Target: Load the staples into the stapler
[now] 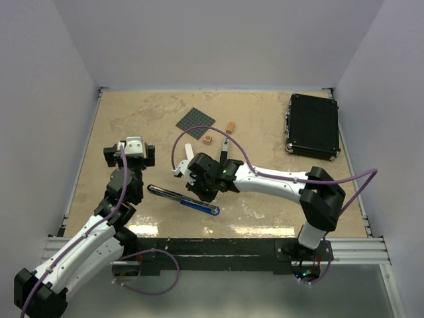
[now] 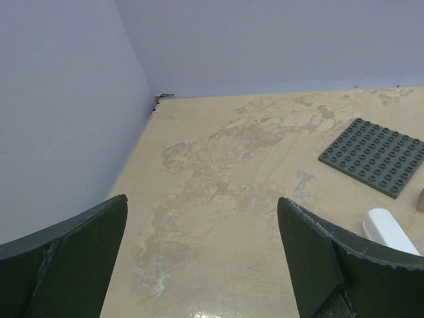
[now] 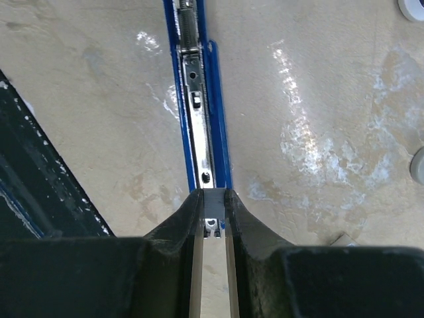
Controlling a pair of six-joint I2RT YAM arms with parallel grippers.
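The stapler (image 1: 183,199) lies open near the table's front middle, its blue magazine channel (image 3: 199,112) running straight away from my right gripper (image 3: 213,200). That gripper is shut on a small grey piece of the staples (image 3: 214,201), held at the near end of the channel, just above it. The stapler's black top arm (image 3: 40,179) is swung off to the left. My left gripper (image 2: 202,202) hovers open over bare table at the left, well away from the stapler, with nothing between its fingers (image 2: 311,252).
A dark grey studded baseplate (image 1: 196,120) and two small orange blocks (image 1: 209,139) lie behind the stapler. A white oblong piece (image 1: 189,150) rests beside them. A black case (image 1: 313,126) sits at the back right. Walls close in the left, right and far sides.
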